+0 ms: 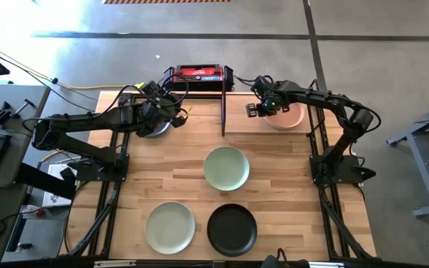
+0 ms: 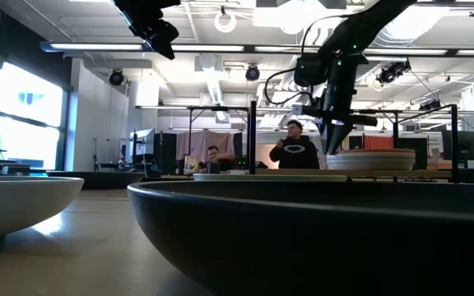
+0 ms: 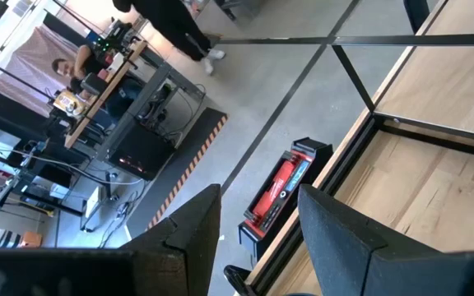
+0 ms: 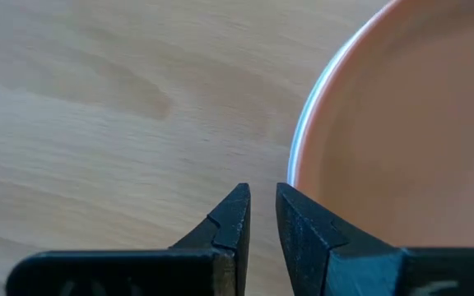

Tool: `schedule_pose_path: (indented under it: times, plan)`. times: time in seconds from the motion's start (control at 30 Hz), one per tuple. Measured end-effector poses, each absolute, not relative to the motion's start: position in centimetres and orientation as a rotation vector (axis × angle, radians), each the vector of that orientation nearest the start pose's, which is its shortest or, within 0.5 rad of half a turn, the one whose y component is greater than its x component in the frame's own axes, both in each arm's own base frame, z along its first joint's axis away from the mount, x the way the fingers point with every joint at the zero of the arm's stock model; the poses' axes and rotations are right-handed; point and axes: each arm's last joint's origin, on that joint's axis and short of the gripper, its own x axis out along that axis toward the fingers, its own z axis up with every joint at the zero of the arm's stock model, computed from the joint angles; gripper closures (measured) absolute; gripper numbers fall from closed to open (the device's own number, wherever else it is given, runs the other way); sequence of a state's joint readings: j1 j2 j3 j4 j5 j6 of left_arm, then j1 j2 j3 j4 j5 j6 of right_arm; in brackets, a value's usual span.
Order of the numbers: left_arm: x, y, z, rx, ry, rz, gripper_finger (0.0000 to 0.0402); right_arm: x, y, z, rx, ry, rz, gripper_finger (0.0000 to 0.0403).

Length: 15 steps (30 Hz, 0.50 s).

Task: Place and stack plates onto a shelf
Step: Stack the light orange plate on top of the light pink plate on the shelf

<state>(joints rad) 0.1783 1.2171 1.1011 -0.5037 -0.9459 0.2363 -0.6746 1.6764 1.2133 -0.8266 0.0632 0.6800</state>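
The right gripper [image 4: 262, 201], fingers nearly together and gripping nothing, is hovering beside the peach-pink plate [image 4: 401, 140] on the shelf [image 1: 267, 125] (left gripper [image 3: 257, 226] gaping, empty), risking nudging its rim.

Left arm raised, fingers [image 4: 263, 215] apart
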Motion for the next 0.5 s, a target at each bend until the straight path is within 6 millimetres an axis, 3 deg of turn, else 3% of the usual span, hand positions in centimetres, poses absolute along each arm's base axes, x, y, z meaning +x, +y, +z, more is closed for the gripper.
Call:
schedule_pose_path:
  times: [0.5]
  plan:
    - [23.97,6.7,33.32,0.449,0.734,1.014,0.0247,23.98,-19.67,21.52,0.913,1.127,-1.129,0.0346]
